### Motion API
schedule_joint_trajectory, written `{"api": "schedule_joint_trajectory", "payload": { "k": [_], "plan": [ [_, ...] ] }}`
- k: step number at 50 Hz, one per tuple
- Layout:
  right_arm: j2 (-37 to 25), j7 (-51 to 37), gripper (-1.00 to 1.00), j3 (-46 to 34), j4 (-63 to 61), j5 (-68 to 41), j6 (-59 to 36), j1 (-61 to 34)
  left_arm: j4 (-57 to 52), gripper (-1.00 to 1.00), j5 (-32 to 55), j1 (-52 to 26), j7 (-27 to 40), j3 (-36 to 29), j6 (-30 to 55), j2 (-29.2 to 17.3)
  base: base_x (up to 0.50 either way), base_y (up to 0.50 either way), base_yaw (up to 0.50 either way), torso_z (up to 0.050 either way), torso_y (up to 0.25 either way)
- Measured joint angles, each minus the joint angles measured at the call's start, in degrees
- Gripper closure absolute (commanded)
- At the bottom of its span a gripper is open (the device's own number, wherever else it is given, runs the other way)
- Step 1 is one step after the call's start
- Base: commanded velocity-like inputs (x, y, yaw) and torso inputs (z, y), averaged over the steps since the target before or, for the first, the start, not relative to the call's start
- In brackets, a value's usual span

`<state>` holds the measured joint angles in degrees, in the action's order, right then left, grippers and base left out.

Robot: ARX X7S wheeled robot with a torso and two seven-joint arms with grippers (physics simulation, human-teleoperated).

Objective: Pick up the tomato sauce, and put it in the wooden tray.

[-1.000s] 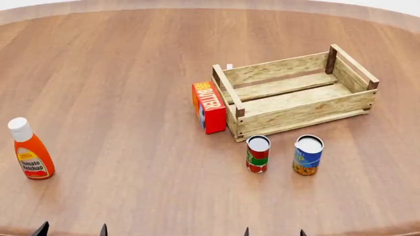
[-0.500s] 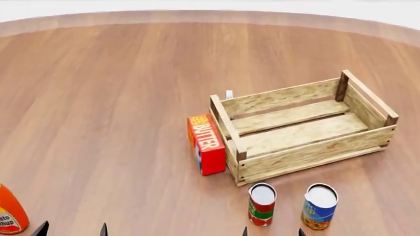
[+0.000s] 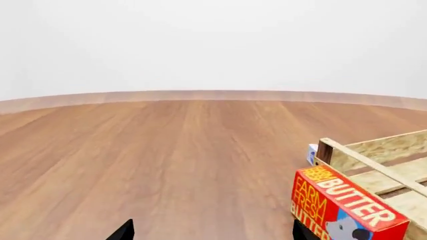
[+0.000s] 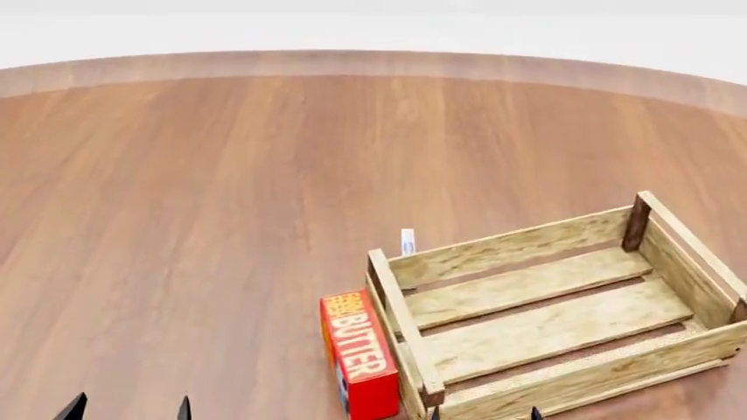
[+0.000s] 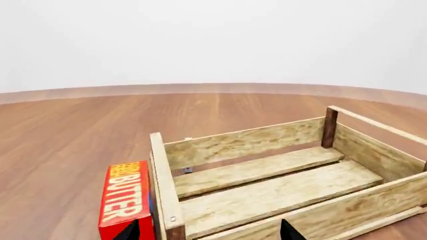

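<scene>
The wooden tray [image 4: 548,324] stands empty at the right of the head view, a long crate of pale slats with dark corner posts; it also fills the right wrist view [image 5: 267,185] and shows at the edge of the left wrist view [image 3: 380,160]. The tomato sauce can is out of view in every frame. My left gripper [image 4: 129,409] shows only two dark fingertips, wide apart and empty, at the head view's bottom edge and in the left wrist view [image 3: 212,231]. My right gripper [image 4: 485,413] is likewise open and empty, its tips in front of the tray's near wall [image 5: 208,231].
A red butter box [image 4: 359,354] stands against the tray's left end, also in the left wrist view [image 3: 343,207] and right wrist view [image 5: 127,202]. A small white-blue thing [image 4: 408,241] sits behind the tray. The round wooden table [image 4: 210,219] stretches far to the left and back.
The head view has tilted up: tray and butter box slid down the frame. Both cans and the ketchup bottle have dropped out of view below. The gripper tips keep their places.
</scene>
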<state>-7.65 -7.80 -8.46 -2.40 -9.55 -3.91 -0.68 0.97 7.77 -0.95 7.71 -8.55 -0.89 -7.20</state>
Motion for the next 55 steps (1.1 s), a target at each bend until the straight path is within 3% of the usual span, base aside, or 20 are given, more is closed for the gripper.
{"api": "schedule_joint_trajectory", "payload": {
  "k": [19, 55],
  "plan": [
    [-0.5, -1.2, -1.00, -0.7, 0.1, -0.6, 0.1, -0.2, 0.1, -1.00, 0.9, -0.1, 0.9, -0.7, -0.4, -0.7, 0.49, 0.00, 0.00, 0.000, 0.001],
    [-1.4, -4.3, -1.00, -1.8, -0.3, -0.7, 0.7, 0.0, 0.1, -1.00, 1.7, -0.3, 2.1, -2.6, -0.6, -2.0, 0.00, 0.00, 0.00, 0.000, 0.000]
  ]
}}
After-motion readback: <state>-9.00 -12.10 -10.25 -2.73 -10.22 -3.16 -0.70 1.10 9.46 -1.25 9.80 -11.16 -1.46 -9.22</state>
